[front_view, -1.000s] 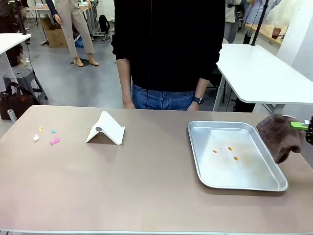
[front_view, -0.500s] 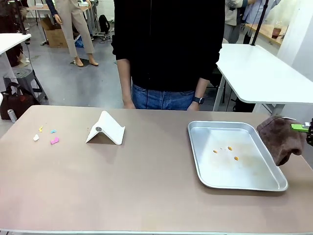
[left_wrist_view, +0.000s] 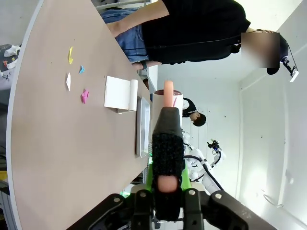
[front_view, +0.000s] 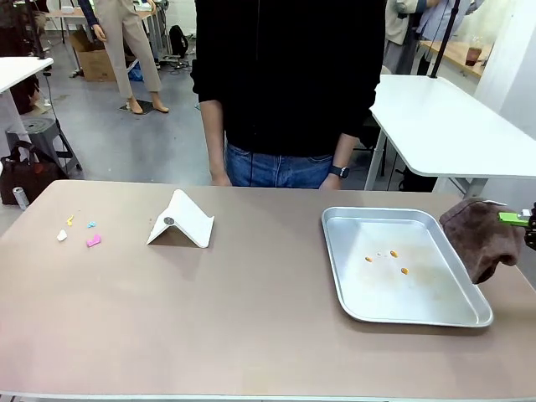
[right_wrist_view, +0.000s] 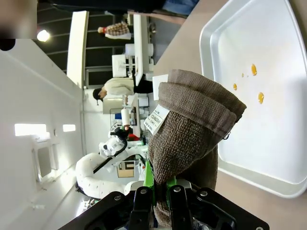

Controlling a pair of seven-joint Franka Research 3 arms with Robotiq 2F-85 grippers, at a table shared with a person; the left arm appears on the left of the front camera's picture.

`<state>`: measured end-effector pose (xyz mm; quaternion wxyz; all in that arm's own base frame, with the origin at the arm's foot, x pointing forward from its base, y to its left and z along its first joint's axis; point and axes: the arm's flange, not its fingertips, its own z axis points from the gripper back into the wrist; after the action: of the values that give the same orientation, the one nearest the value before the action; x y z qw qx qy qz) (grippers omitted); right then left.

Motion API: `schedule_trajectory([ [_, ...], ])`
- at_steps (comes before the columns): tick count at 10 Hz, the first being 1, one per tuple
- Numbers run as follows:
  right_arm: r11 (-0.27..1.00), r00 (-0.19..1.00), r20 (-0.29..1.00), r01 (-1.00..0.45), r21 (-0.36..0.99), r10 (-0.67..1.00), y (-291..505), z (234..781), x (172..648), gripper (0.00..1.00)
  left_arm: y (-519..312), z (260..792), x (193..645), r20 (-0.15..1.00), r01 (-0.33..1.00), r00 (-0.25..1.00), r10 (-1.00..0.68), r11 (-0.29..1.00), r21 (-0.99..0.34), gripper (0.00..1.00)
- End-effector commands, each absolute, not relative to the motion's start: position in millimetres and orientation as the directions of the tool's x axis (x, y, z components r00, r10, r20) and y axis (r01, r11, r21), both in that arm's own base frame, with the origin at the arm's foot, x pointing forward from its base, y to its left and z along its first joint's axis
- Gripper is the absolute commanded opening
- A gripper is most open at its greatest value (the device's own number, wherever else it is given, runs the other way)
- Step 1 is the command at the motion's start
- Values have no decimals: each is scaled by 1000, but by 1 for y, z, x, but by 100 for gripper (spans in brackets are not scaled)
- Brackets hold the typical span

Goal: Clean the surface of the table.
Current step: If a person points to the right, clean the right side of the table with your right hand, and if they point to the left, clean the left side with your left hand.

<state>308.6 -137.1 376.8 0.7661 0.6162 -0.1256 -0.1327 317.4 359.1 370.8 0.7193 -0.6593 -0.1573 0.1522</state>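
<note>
The tan-brown table [front_view: 251, 310] carries a few small coloured scraps [front_view: 88, 234] near its left end. At the right edge my right gripper [front_view: 526, 221] is shut on a brown cloth [front_view: 480, 234], which hangs beside the metal tray [front_view: 419, 311], just above the table. In the right wrist view the cloth [right_wrist_view: 192, 124] rises out of the shut right gripper [right_wrist_view: 160, 189], with the tray [right_wrist_view: 288, 143] behind it. My left gripper [left_wrist_view: 167, 178] is shut on a long tool with a black textured grip [left_wrist_view: 167, 143] and peach ends, held above the table [left_wrist_view: 57, 153], well away from the scraps [left_wrist_view: 84, 96].
A white folded card [front_view: 180, 220] stands left of centre. Orange crumbs [front_view: 394, 254] lie in the tray. A person in a black top [front_view: 285, 84] stands at the far edge, hands down. A white-topped table [front_view: 444, 126] stands behind on the right.
The brown cloth has shifted very slightly in the right gripper. Nothing else has moved.
</note>
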Motion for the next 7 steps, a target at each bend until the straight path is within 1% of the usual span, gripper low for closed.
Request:
schedule_trajectory([
  [1,202,932,34,43,978,-361,-138,379,307,0,360,372,315,41,3,905,424,90,-996,7],
  [7,202,932,34,43,978,-361,-138,379,307,0,360,372,315,41,3,905,424,90,-996,7],
])
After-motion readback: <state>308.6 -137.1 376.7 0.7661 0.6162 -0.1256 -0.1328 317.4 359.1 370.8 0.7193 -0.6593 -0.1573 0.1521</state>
